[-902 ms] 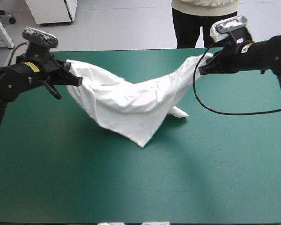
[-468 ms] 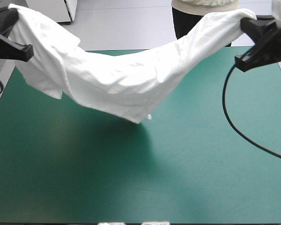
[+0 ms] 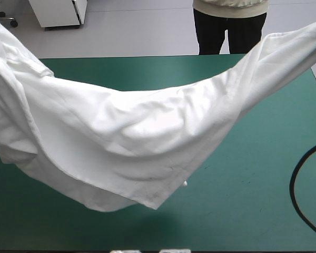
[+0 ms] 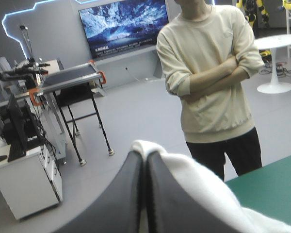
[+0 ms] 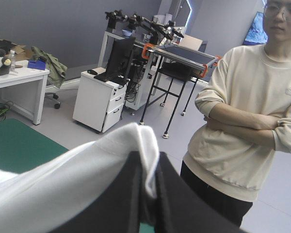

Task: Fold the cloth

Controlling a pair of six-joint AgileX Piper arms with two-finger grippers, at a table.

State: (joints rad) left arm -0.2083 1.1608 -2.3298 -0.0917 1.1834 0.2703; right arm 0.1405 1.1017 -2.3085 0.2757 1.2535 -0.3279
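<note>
Left: my left gripper (image 4: 144, 162), raised high, its fingers all but closed into one arch, pinching a fold of the T-shirt (image 4: 203, 189) that spills over one side.

Centre, high view: the T-shirt hangs between my two arms as one sagging white span above the table (image 3: 242, 211), its middle lowest and a layer doubled under toward the left end. Neither gripper shows in this view.

Right: my right gripper (image 5: 148, 167), also raised, its fingers nearly together with a ridge of cloth clamped between them and draped over the tips.

Hazards, as I judge them: each grip takes only a small bunch of cloth, so a jerk or too wide a stretch could pull one end free. If I lower unevenly, the sagging middle would land first and drag, fixing the doubled layer as a crease.
</note>
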